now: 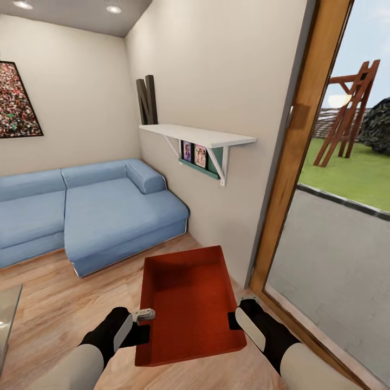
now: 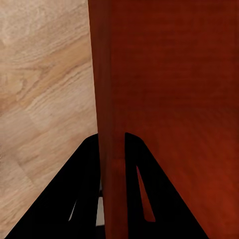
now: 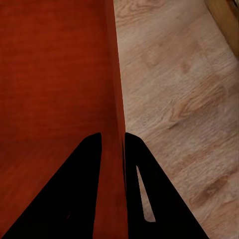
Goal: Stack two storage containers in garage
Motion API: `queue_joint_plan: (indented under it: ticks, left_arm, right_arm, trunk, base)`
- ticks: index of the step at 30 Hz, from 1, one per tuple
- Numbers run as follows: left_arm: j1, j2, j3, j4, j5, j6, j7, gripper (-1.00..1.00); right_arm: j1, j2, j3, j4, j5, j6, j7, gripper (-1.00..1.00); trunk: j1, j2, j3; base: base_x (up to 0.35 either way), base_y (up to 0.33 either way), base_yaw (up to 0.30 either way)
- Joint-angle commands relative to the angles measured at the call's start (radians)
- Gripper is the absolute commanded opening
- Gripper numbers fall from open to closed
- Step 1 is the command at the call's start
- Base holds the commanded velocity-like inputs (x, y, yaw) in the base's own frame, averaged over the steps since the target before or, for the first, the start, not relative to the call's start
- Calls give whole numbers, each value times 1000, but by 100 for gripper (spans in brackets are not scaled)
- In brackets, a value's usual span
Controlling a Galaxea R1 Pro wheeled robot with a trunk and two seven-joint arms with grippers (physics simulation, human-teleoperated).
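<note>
An orange-red storage container [image 1: 189,303] is held level above the light wood plank flooring of the living room, between both arms. My left gripper [image 1: 142,316] is shut on its left wall, and my right gripper [image 1: 238,314] is shut on its right wall. In the left wrist view the black fingers [image 2: 137,169] straddle the red wall of the storage container [image 2: 174,99]. The right wrist view has the black fingers [image 3: 134,174] pinching the wall of the storage container [image 3: 55,89] the same way. The bin is empty inside.
A blue sectional sofa [image 1: 86,211] stands ahead at the left. A white wall shelf [image 1: 197,134] juts out at head height, with a black letter N [image 1: 147,100] on it. A wood-framed glass door [image 1: 303,162] is close on the right. A glass table edge [image 1: 8,314] shows at far left.
</note>
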Motion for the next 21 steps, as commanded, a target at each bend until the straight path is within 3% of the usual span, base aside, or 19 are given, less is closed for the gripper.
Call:
queue_joint_plan:
  ticks: [1,21]
  left_arm:
    - [-1,-1,14,-2,-19,6,4,-100]
    - [-1,-1,14,-2,-19,6,4,-100]
  right_arm:
    - [0,0,4,-1,-3,6,-9,-100]
    - [0,0,4,0,-3,6,-9,-100]
  trunk:
    - [-4,7,4]
    - [-81,147,98]
  base:
    - [0,0,0]
    - [0,0,0]
